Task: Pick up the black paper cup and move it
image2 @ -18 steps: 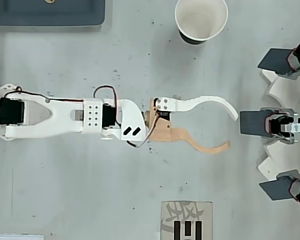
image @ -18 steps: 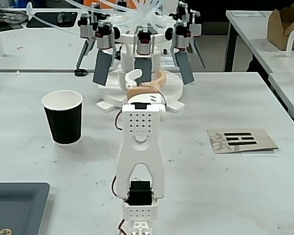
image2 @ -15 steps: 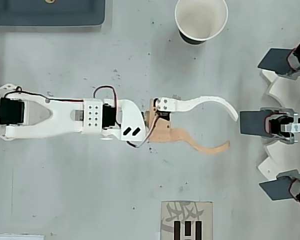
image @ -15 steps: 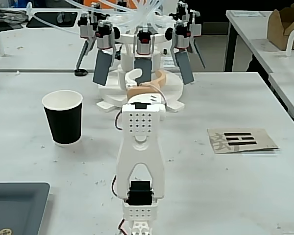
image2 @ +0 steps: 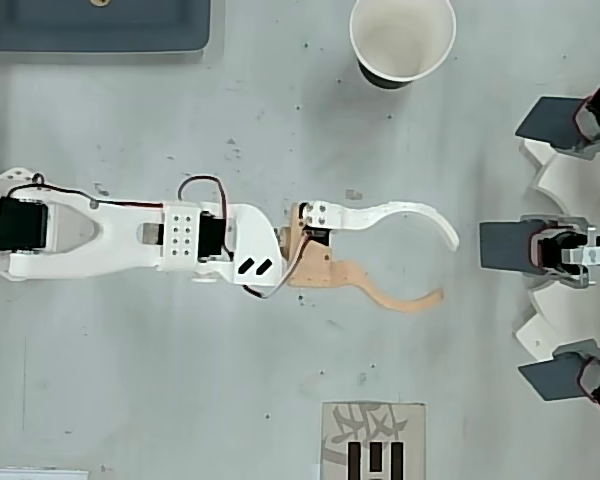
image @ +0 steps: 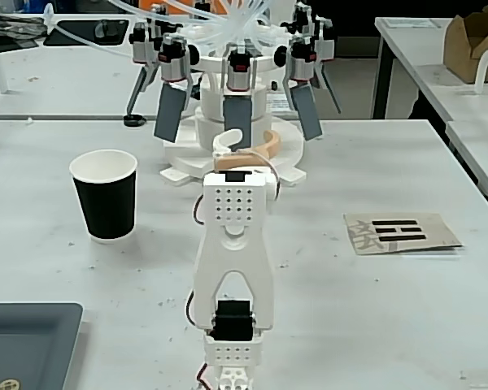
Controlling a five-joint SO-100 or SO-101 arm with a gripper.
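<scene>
The black paper cup point(image: 105, 195) stands upright on the white counter point(image: 374, 309), to the left of the arm in the fixed view and well apart from it. The gripper point(image2: 445, 268) hovers with its white and tan fingers point(image2: 405, 212) spread wide, holding nothing. A printed card point(image: 400, 232) lies to the right.

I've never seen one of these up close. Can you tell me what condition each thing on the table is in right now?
black paper cup: upright, empty, untouched.
pincer: open, holding nothing, away from the cup.
grey tray: flat at the table's corner.
printed card: lying flat on the table.
</scene>
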